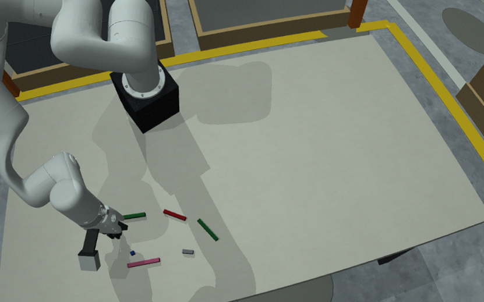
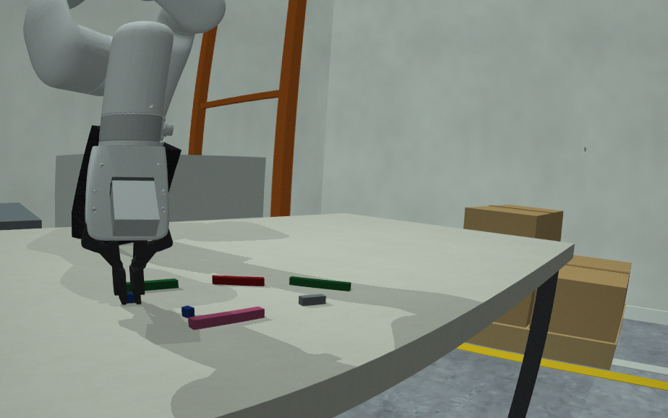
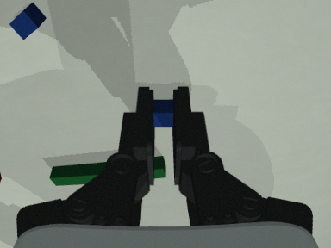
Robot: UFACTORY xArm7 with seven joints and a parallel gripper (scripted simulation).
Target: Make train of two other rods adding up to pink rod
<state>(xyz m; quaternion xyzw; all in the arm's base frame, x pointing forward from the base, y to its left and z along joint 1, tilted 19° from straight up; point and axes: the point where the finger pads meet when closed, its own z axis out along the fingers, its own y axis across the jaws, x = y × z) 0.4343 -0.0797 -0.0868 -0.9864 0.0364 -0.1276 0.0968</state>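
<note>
The gripper (image 2: 129, 297), clamped on a blue cube (image 3: 164, 114), has a green rod (image 2: 156, 284) just beside it. A second blue cube (image 2: 187, 311) and the pink rod (image 2: 226, 317) lie near; table (image 1: 330, 155) beyond is open.

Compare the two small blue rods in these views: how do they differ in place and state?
One blue rod is pinched between the gripper fingertips, near the end of a green rod; the other blue rod lies free on the table, untouched, by the pink rod. Both are tiny blue cubes of like size.
</note>
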